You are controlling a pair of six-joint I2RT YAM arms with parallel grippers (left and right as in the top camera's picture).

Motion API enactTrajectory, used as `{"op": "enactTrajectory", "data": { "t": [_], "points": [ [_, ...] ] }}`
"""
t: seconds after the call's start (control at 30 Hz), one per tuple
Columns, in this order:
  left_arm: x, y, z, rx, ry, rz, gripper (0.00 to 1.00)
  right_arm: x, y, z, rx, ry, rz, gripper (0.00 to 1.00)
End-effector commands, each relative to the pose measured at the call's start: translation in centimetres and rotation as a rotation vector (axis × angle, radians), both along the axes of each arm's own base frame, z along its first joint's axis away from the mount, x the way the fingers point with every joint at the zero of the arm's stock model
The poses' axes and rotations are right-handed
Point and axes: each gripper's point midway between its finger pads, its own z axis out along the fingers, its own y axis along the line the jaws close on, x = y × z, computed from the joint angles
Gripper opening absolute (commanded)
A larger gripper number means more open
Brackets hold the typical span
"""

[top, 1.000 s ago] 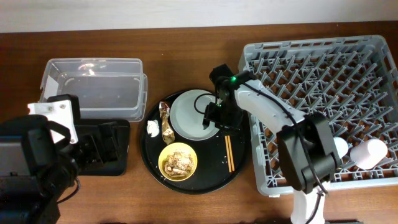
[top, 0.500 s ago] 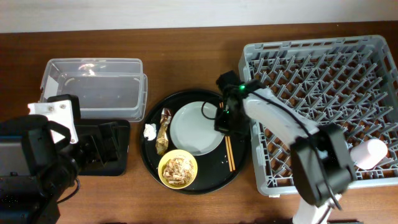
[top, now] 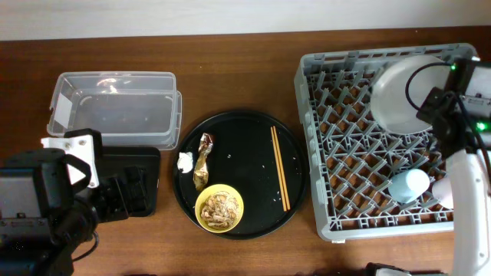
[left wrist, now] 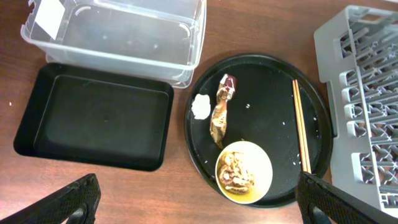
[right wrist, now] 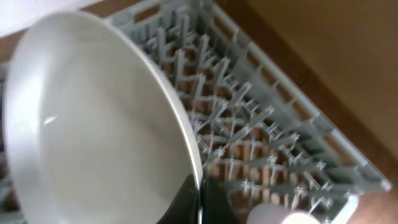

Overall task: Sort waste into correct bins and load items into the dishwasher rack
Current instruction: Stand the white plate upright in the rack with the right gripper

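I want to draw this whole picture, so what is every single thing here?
table: 1, brown, under everything
dishwasher rack: 1, grey, right side
plate: 1, pale green, held above rack's far corner
blue cup: 1, blue, inside rack
pink cup: 1, pink, beside blue cup
round tray: 1, black, middle
chopsticks: 2, wooden, on round tray's right
yellow bowl: 1, yellow, round tray's near edge
food scraps: several, beige-brown, in bowl
wrapper: 1, gold-brown, round tray's left
tissue: 1, white, beside wrapper
clear box: 1, clear, far left
black tray: 1, black, near left
left gripper: 1, black, spread wide, near left
right gripper: 1, black, clamping plate's rim
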Motion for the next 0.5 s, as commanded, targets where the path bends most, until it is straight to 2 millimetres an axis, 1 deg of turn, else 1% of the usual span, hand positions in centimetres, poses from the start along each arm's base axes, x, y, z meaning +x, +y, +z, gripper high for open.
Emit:
{"op": "enactTrajectory", "data": {
  "t": [0.0, 0.07, 0.1, 0.13, 0.17, 0.2, 0.27, 0.33, 0.37, 0.4, 0.43, 0.47],
  "points": [
    [0.0, 0.2, 0.2, 0.0, -0.006, 0.018, 1.0, 1.2, -1.8, -2.2, -0.116, 0.142, 0.034, 0.04],
    [0.0, 0.2, 0.2, 0.0, -0.006, 0.018, 1.0, 1.8, -2.9, -3.4, -0.191, 0.222, 0.043, 0.04],
    [0.0, 0.2, 0.2, 0.0, -0.006, 0.018, 1.0, 2.2, -3.3, -3.6, -0.22, 0.24, 0.048, 0.04],
    [0.0, 0.2, 0.2, 0.0, -0.006, 0.018, 1.0, 3.2, -3.0, -3.3, -0.259, 0.244, 0.098, 0.04],
    [0.0, 0.2, 0.2, 0.0, -0.005, 0.018, 1.0, 4.1, -2.4, -2.7, -0.298, 0.239, 0.145, 0.04],
    [0.0, 0.2, 0.2, 0.0, -0.005, 0.018, 1.0, 5.1, -0.9, -2.4, -0.337, 0.242, 0.211, 0.04],
    [0.0, 0.2, 0.2, 0.0, -0.006, 0.018, 1.0, 6.5, 2.0, -2.1, -0.378, 0.24, 0.299, 0.04],
    [0.0, 0.2, 0.2, 0.0, -0.005, 0.018, 1.0, 6.8, 3.3, -2.3, -0.406, 0.261, 0.314, 0.04],
    [0.0, 0.2, 0.2, 0.0, -0.006, 0.018, 1.0, 6.4, 3.2, -2.6, -0.418, 0.289, 0.306, 0.05],
    [0.0, 0.2, 0.2, 0.0, -0.006, 0.018, 1.0, 6.3, 3.3, -2.6, -0.401, 0.275, 0.288, 0.26],
    [0.0, 0.2, 0.2, 0.0, -0.005, 0.018, 1.0, 5.9, 3.8, -1.8, -0.359, 0.216, 0.257, 0.57],
    [0.0, 0.2, 0.2, 0.0, -0.005, 0.018, 1.0, 5.6, 5.8, -0.6, -0.286, 0.138, 0.298, 0.69]
  ]
}}
